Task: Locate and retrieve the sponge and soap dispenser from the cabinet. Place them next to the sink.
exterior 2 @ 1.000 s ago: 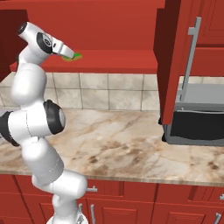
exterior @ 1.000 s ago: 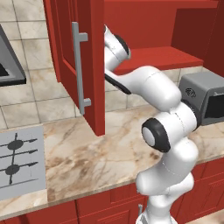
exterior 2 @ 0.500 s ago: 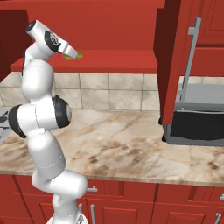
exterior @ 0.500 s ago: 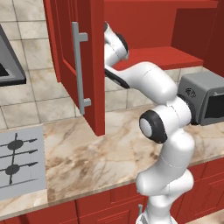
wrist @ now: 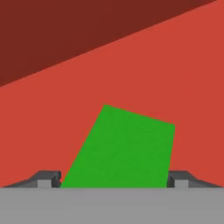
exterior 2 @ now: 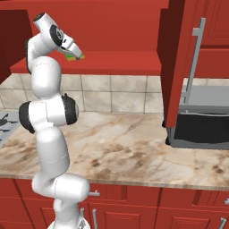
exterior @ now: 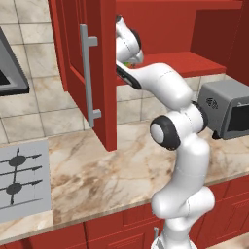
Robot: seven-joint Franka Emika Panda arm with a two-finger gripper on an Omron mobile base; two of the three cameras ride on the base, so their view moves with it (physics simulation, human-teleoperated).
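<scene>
My gripper (wrist: 113, 180) reaches into the open red cabinet (exterior 2: 117, 62) and sits just over its shelf. The bright green sponge (wrist: 122, 148) lies between the two fingertips (wrist: 49, 178), which are wide open, so the gripper is not yet shut on it. From the right base view the sponge (exterior 2: 71, 57) shows as a small green and yellow patch under the gripper (exterior 2: 77, 54), at the shelf's left part. From the left base view the gripper (exterior: 127, 64) is half hidden behind the cabinet door (exterior: 104, 73) with its grey bar handle (exterior: 87, 73). The soap dispenser and the sink are out of view.
A grey toaster oven (exterior: 228, 109) stands on the marble counter (exterior: 107, 170) to the arm's right. A second open red door (exterior 2: 179, 67) hangs in front of it. The stove top (exterior: 19, 180) and range hood (exterior: 9, 73) lie at the left.
The arm's elbow and upper links have swung upright while the hand stayed at the sponge on the shelf. The gripper now sits over the sponge rather than beside it.
</scene>
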